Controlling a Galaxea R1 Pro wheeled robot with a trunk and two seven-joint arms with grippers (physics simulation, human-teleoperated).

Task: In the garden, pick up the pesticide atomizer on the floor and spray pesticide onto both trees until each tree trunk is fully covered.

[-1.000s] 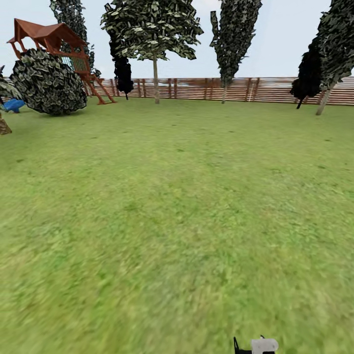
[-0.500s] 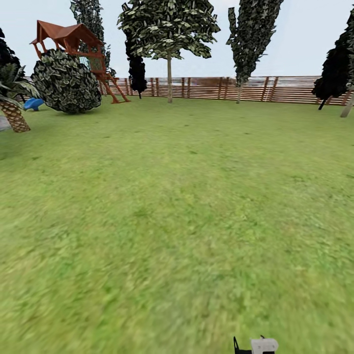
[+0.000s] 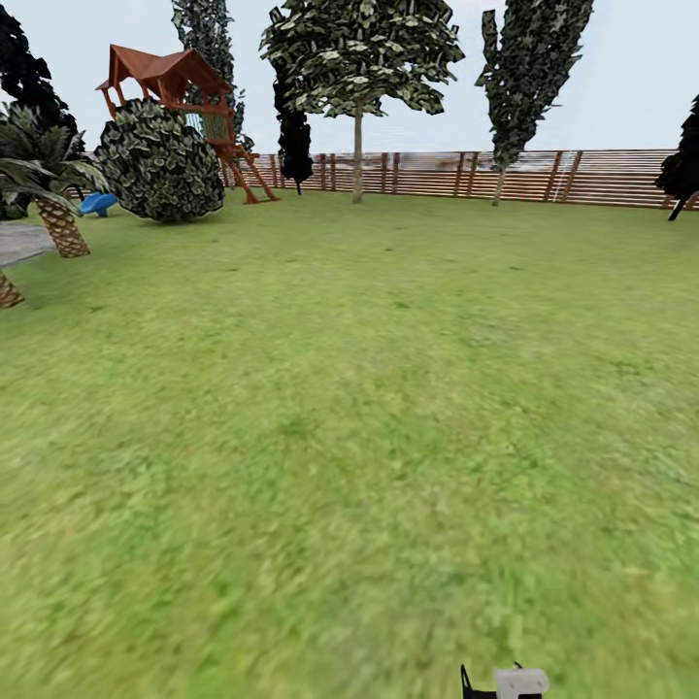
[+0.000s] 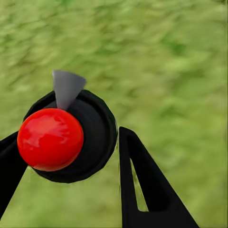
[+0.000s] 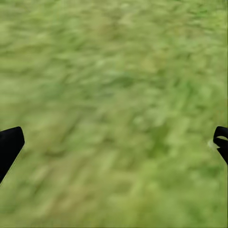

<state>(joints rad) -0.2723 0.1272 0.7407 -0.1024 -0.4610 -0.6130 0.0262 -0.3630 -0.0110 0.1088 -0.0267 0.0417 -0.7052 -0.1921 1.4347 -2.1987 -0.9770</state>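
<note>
Now left jaws clamped on atomizer (image 4: 66, 137); right jaws wide apart over lawn (image 5: 114, 95).

A green grass lawn (image 3: 349, 408) carries everything, spreading back to a brown slatted fence (image 3: 544, 177). On it stand a leafy-crowned tree (image 3: 357, 165), a narrower tree (image 3: 499, 180), a round dark bush (image 3: 160, 165), a scaly-trunked palm (image 3: 60, 218) and a red-roofed wooden play tower (image 3: 209, 107). A grey paved patch (image 3: 19, 243) lies beside the palm.
</note>
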